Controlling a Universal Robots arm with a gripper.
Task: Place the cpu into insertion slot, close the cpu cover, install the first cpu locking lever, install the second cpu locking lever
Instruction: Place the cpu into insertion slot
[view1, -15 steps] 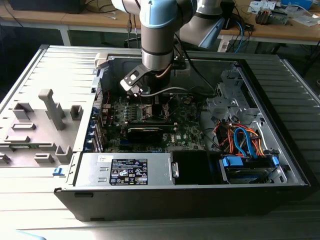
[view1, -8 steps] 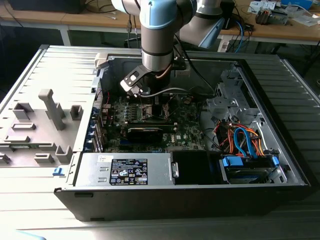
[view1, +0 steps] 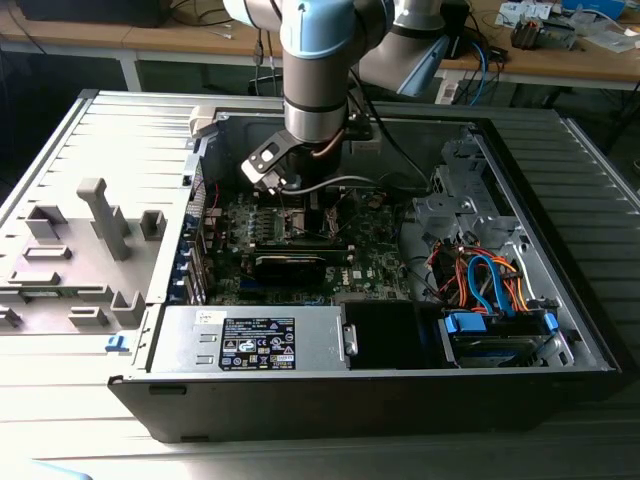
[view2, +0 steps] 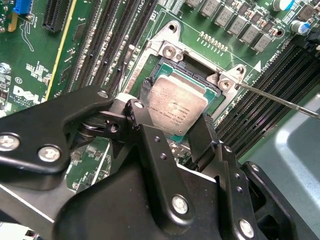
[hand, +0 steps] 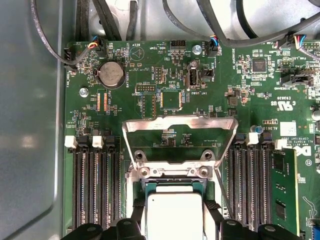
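The black two-fingered tool (view2: 175, 112) clamps the cpu (view2: 177, 105), a flat square chip with a matte grey metal top, by opposite edges at the dark square insertion slot (view2: 186, 70) on the green motherboard (hand: 125, 55). The cpu cover (hand: 150, 121), a thin silver frame with a square window, stands swung open on its hinge.

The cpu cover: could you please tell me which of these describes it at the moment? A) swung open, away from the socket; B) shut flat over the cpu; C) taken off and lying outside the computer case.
A: in the first wrist view the cpu cover is swung back, green board shows through its window, and the cpu is uncovered.
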